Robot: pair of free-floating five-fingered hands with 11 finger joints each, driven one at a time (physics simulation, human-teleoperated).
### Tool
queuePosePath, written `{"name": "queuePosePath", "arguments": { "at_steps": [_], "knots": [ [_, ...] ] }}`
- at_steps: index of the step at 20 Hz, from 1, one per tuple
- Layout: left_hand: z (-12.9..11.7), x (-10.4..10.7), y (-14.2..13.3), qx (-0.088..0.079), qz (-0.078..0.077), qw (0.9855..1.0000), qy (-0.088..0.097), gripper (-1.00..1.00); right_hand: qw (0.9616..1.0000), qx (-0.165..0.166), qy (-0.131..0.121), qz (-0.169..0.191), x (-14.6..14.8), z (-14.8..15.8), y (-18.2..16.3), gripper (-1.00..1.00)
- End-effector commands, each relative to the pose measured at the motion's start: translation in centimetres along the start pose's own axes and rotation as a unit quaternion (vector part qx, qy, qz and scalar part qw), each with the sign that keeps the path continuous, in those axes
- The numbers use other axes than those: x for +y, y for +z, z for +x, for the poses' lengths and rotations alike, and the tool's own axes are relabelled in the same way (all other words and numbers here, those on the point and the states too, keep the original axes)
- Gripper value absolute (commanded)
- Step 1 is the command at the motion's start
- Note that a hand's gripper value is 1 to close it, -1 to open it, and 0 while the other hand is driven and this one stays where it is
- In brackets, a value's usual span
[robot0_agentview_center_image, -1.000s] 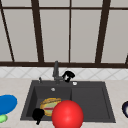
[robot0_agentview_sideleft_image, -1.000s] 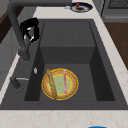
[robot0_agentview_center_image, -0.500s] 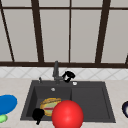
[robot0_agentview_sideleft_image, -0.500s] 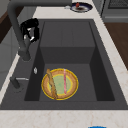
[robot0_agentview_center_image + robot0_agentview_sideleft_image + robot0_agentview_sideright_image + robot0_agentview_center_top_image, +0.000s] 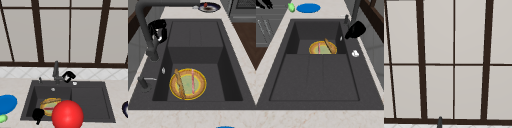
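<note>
- While the right robot hand (image 5: 68, 75) hangs at the back rim of the sink (image 5: 90, 100), just beside the faucet (image 5: 56, 71), its fingers are curled inward and close on nothing that can be made out.
- From the left side view the same right robot hand (image 5: 158, 31) sits against the faucet (image 5: 145, 30) column; whether it touches the metal I cannot tell.
- From the right side view it (image 5: 355, 30) shows as a dark rounded shape above the sink's (image 5: 316, 75) back ledge.
- At the sink's front left corner, the left robot hand (image 5: 38, 115) hovers near the plate (image 5: 50, 106); I cannot tell how its fingers stand.
- Down in the left basin lies the yellow-rimmed plate (image 5: 188, 84) with a green middle, a brown stick and a pink strip across it.
- A red ball (image 5: 67, 114) stands in front of the sink, covering part of the plate.
- On the counter (image 5: 281, 27) to the left rest a blue plate (image 5: 7, 103) and a small green thing (image 5: 2, 118).
</note>
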Motion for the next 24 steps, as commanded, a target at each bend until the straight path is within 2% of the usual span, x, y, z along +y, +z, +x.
{"name": "queuePosePath", "arguments": {
  "at_steps": [1,4,5,6,7,12,15,20,24],
  "knots": [
    [0.0,0.0,0.0,0.0,0.0,1.0,0.0,0.0,0.9999,0.01,-0.01,0.01,0.9,-0.6,0.2,1.0],
    [0.0,0.0,0.0,0.0,0.0,1.0,0.0,0.0,0.9996,0.015,-0.014,0.02,-0.4,0.0,-0.2,1.0],
    [0.0,0.0,0.0,0.0,0.0,1.0,0.0,0.0,0.9995,0.015,-0.005,0.026,-0.6,0.2,-0.2,-1.0],
    [0.0,0.0,0.0,0.0,0.0,1.0,0.0,0.0,0.9988,0.03,-0.02,0.033,-1.2,0.3,-0.3,-1.0],
    [0.0,0.0,0.0,0.0,0.0,1.0,0.0,0.0,0.999,0.028,-0.007,0.036,-1.8,0.8,-0.5,-1.0],
    [0.0,0.0,0.0,0.0,0.0,1.0,0.0,0.0,0.9969,0.047,0.014,0.062,-4.4,2.3,-0.9,-1.0],
    [0.0,0.0,0.0,0.0,0.0,1.0,0.0,0.0,0.9964,0.044,0.017,0.07,-5.9,2.5,-0.4,-1.0],
    [0.0,0.0,0.0,0.0,0.0,1.0,0.0,0.0,0.9957,0.041,0.004,0.083,-6.9,2.3,1.3,-1.0],
    [0.0,0.0,0.0,0.0,0.0,1.0,0.0,0.0,0.9961,0.038,0.014,0.079,-7.6,2.4,3.7,-1.0]
  ]
}}
